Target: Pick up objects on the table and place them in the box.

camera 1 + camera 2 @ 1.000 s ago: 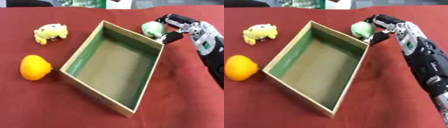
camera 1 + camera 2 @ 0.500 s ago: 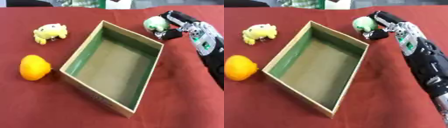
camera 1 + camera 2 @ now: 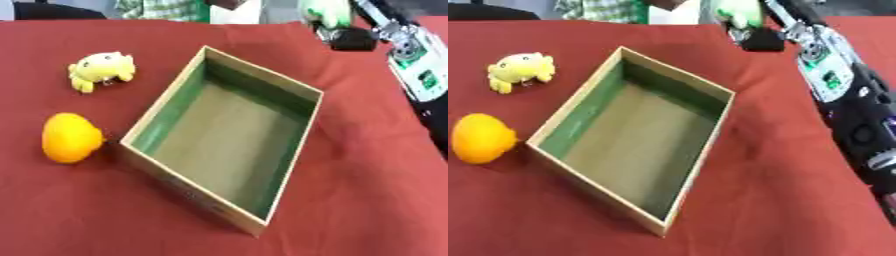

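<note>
Orange fruit (image 3: 68,137) lies near the table's (image 3: 367,200) left edge on the red cloth, just beside the near-left corner of the box; whether the two touch I cannot tell. Yellow plush toy (image 3: 101,70) sits farther back on the left side, well apart from the fruit and clear of the box wall. Box (image 3: 636,136) stands open-topped in the middle of the table, turned askew so one corner points toward the near edge; walls tan outside, green inside, floor bare. Right of the box's far corner, near the table's far edge, the right hand (image 3: 765,31) is raised above the cloth, fingers curled round a green object (image 3: 739,12) that sits at the top of the view. Green object is off the table surface and outside the box, beyond its far-right wall. Forearm, black with a pale panel, runs down along the right edge of the table. Left hand does not show.
</note>
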You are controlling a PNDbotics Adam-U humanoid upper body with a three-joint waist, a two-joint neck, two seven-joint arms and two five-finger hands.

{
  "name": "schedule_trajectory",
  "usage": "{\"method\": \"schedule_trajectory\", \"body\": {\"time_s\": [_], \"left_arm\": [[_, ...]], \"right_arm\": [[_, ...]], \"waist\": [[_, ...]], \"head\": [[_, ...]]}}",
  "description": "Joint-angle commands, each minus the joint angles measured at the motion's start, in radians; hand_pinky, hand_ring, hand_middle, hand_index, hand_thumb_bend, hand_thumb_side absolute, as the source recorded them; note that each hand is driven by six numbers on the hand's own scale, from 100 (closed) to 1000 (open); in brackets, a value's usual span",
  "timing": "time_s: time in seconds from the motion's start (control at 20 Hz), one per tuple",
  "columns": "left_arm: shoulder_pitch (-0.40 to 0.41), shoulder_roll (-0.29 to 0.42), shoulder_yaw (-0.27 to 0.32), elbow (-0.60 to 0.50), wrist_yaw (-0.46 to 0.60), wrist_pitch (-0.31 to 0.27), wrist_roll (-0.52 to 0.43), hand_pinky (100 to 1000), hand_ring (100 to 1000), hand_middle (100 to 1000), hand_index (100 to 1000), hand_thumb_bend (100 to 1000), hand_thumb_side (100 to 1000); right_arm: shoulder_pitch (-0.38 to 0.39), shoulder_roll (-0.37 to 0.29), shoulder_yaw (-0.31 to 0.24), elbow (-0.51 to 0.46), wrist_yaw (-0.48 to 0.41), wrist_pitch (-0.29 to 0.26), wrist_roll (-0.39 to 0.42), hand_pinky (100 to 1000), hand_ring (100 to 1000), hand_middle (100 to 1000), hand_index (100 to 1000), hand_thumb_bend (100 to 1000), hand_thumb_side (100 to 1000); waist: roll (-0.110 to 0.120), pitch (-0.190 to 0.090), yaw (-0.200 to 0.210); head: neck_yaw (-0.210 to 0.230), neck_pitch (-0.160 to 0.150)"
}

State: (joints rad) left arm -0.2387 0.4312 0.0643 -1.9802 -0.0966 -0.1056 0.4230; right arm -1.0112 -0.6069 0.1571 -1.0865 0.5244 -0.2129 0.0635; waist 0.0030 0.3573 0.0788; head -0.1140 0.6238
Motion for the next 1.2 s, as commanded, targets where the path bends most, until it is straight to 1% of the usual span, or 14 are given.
{"method": "schedule_trajectory", "body": {"time_s": [0.05, 0.1, 0.2, 0.3, 0.4, 0.45, 0.55, 0.65, 0.8, 1.0, 1.2], "left_arm": [[-0.004, 0.023, 0.008, -0.02, 0.007, 0.0, 0.001, 565, 550, 724, 740, 100, 550], [-0.003, 0.024, 0.008, -0.02, 0.008, 0.0, 0.002, 565, 550, 724, 740, 100, 550], [-0.002, 0.024, 0.008, -0.02, 0.008, 0.0, 0.002, 565, 550, 724, 740, 100, 550], [-0.002, 0.026, 0.008, -0.02, 0.009, 0.0, 0.003, 565, 550, 724, 740, 100, 550], [-0.003, 0.027, 0.007, -0.02, 0.009, 0.0, 0.003, 565, 550, 724, 740, 100, 550], [-0.004, 0.027, 0.007, -0.02, 0.01, -0.001, 0.003, 565, 550, 724, 740, 100, 550], [-0.003, 0.028, 0.007, -0.02, 0.01, -0.001, 0.003, 564, 550, 724, 739, 100, 550], [-0.003, 0.028, 0.007, -0.02, 0.011, -0.001, 0.004, 564, 550, 724, 739, 100, 551], [-0.003, 0.028, 0.007, -0.02, 0.012, -0.001, 0.004, 564, 551, 724, 739, 100, 550], [0.001, 0.029, 0.008, -0.02, 0.012, -0.002, 0.007, 564, 551, 724, 739, 100, 550], [0.005, 0.031, 0.007, -0.02, 0.012, -0.003, 0.007, 563, 550, 724, 739, 100, 550]], "right_arm": [[-0.014, -0.049, 0.014, -0.13, -0.061, 0.054, -0.009, 635, 609, 417, 620, 100, 410], [-0.012, -0.053, 0.019, -0.171, -0.08, 0.068, -0.014, 628, 604, 420, 617, 100, 407], [-0.007, -0.06, 0.033, -0.261, -0.109, 0.088, -0.024, 582, 582, 432, 612, 100, 400], [0.001, -0.066, 0.055, -0.357, -0.127, 0.098, -0.023, 508, 570, 458, 622, 100, 407], [0.009, -0.068, 0.08, -0.442, -0.13, 0.102, -0.001, 453, 559, 483, 632, 100, 425], [0.013, -0.066, 0.091, -0.477, -0.132, 0.104, 0.017, 408, 536, 486, 631, 100, 428], [0.018, -0.056, 0.11, -0.535, -0.137, 0.111, 0.055, 390, 527, 487, 631, 100, 429], [0.019, -0.039, 0.128, -0.569, -0.142, 0.119, 0.088, 388, 525, 483, 627, 100, 430], [0.02, -0.004, 0.155, -0.59, -0.132, 0.126, 0.131, 405, 527, 479, 626, 100, 436], [0.037, 0.066, 0.188, -0.604, -0.09, 0.133, 0.19, 419, 532, 479, 627, 100, 440], [0.065, 0.109, 0.222, -0.609, -0.043, 0.119, 0.238, 424, 536, 485, 632, 100, 447]], "waist": [[0.0, -0.03, -0.002], [0.0, -0.032, -0.003], [0.0, -0.035, -0.005], [-0.001, -0.037, -0.006], [-0.001, -0.04, -0.007], [-0.001, -0.041, -0.007], [-0.001, -0.043, -0.007], [-0.001, -0.045, -0.007], [0.0, -0.049, -0.009], [0.003, -0.056, -0.017], [0.004, -0.061, -0.026]], "head": [[0.004, 0.0], [0.004, 0.0], [0.004, 0.001], [0.004, 0.002], [0.002, 0.003], [0.002, 0.003], [0.001, 0.004], [-0.001, 0.005], [-0.002, 0.006], [0.005, 0.019], [0.018, 0.031]]}}
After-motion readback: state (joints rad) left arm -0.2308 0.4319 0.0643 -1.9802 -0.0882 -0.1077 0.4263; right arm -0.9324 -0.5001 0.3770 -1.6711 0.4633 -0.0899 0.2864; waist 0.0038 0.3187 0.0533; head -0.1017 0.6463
